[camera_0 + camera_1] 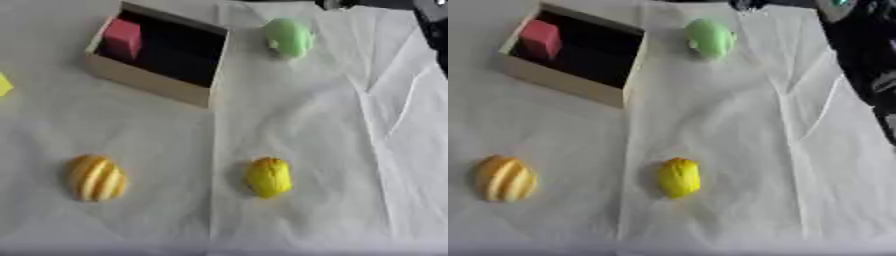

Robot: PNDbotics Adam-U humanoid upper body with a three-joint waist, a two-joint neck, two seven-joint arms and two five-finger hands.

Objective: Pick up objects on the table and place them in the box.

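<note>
I can't tell if my right hand [868, 55] at the table's [306, 125] far right edge is open; reaching, I might knock the green toy [290, 37] toward the box [149, 80]

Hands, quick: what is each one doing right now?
Left hand: not in view.
Right hand: only a dark arm shows at the right edge; fingers cannot be told.

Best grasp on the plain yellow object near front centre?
Come from above with thumb and fingers across the narrow sides of the yellow object. It lies flat on the white sheet, long axis running near to far, nothing close beside it, so likely both flanks are free.
</note>
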